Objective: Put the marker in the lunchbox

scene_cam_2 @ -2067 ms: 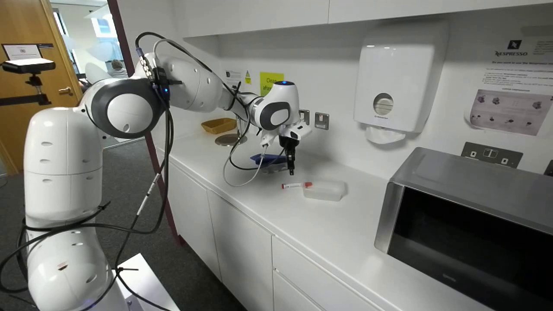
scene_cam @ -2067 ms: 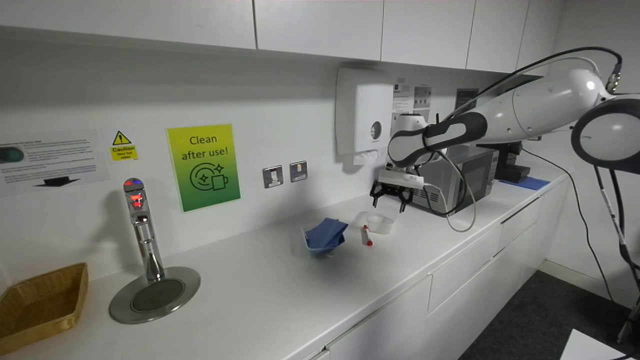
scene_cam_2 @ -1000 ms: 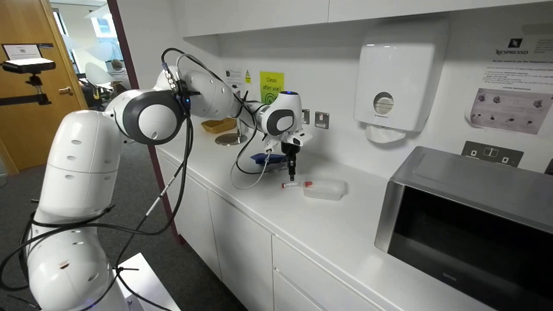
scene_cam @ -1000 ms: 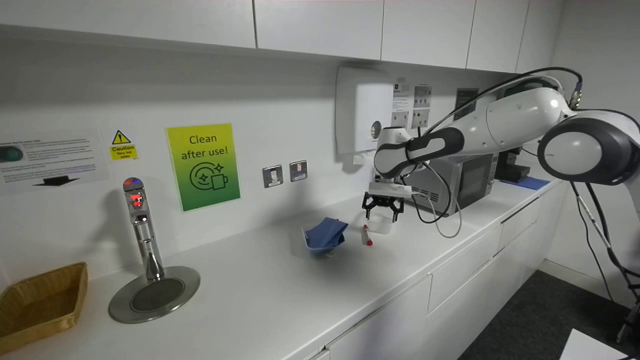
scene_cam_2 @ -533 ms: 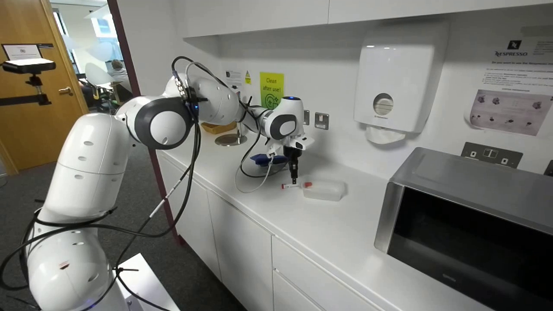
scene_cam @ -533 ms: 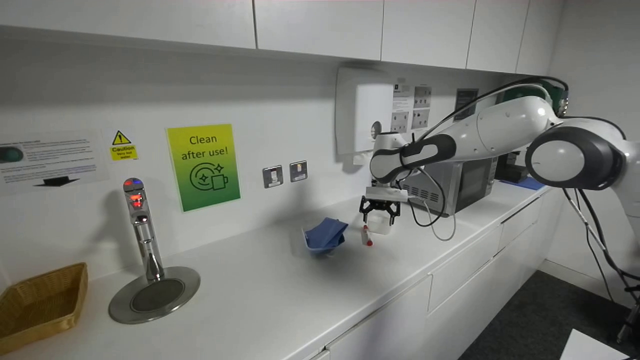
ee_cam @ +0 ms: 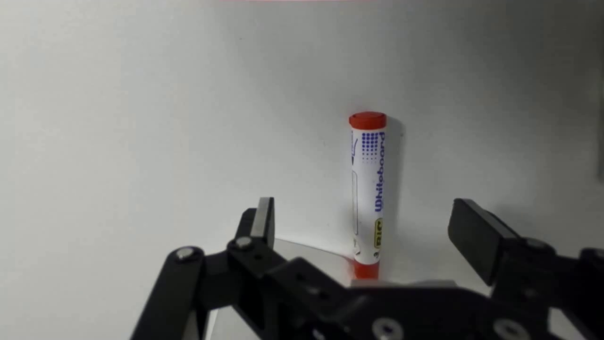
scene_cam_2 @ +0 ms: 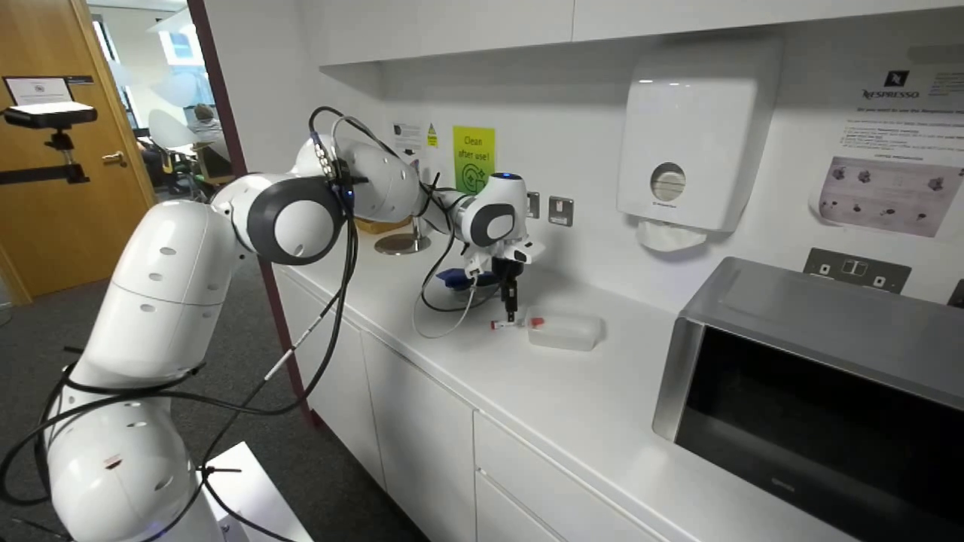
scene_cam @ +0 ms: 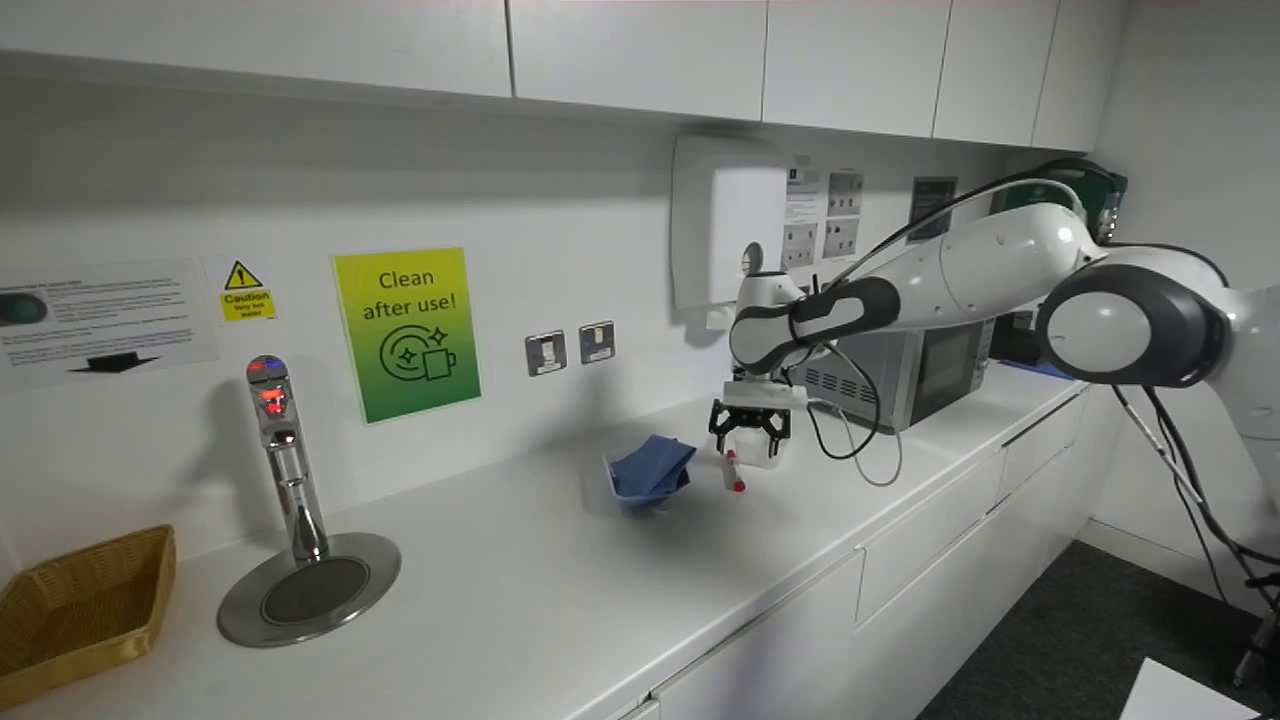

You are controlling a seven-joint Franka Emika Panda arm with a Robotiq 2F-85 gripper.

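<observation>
Gripper (ee_cam: 365, 218): held spread just above marker (ee_cam: 367, 194), gap approx. centred on it, nothing gripped; marker laid flat on counter (scene_cam: 500, 600), long axis perp. to closing dir.; straight descent judged req'd.

Claw (ee_cam: 362, 208) spread wide; red-ended marker (ee_cam: 368, 189) seen in between.

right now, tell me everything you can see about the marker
The marker is a slim straight cylinder, plastic by its look: white barrel, red ends, blue "Whiteboard" print and dots, a yellow BIC label. It lies on its side on the white counter, one end close by the translucent container; whether they touch, I can't tell. The gripper hangs open over it, a gap showing on each side in the wrist view.
</observation>
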